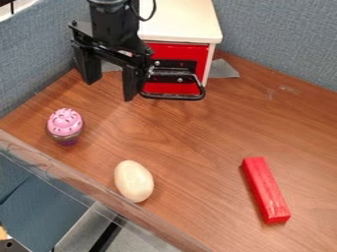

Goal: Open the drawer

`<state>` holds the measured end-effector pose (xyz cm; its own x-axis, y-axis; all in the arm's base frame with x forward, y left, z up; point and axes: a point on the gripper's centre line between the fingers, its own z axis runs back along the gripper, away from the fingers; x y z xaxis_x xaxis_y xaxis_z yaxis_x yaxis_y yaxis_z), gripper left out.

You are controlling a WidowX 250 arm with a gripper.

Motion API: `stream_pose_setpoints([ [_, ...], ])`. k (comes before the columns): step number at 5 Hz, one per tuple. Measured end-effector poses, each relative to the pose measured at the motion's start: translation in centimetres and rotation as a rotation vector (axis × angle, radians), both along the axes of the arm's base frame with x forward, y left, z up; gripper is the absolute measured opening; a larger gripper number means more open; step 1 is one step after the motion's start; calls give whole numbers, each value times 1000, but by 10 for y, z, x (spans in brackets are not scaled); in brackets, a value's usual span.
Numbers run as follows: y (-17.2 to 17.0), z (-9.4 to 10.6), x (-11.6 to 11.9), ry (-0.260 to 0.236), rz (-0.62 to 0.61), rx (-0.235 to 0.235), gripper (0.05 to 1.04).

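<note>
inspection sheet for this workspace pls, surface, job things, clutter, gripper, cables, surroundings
Surface: brown wood-grain table, pale scuffs toward the right rear
Job's things: red drawer looks shut in a white-topped cabinet; black handle juts from its front
Clutter: pink-topped toy cupcake, cream egg-shaped object, red block
Gripper: open, nothing held, one finger close beside the handle; contact can't be told
Cables: black cable loops beside the arm
Surroundings: blue-grey panels behind and at left; grey tape by the cabinet

Black arm (113, 22), thin curved cable (143, 20), blocky black jaws.
</note>
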<state>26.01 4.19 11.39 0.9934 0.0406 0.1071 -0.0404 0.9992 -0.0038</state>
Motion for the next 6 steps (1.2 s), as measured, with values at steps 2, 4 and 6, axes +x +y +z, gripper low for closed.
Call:
stream_pose_setpoints([
  [2,-6,-8,13,7,-89,-19,1001],
  [4,-11,-8,23,-41,-319,-10,1001],
  [6,-16,-20,40,-39,-508,-3,1001],
])
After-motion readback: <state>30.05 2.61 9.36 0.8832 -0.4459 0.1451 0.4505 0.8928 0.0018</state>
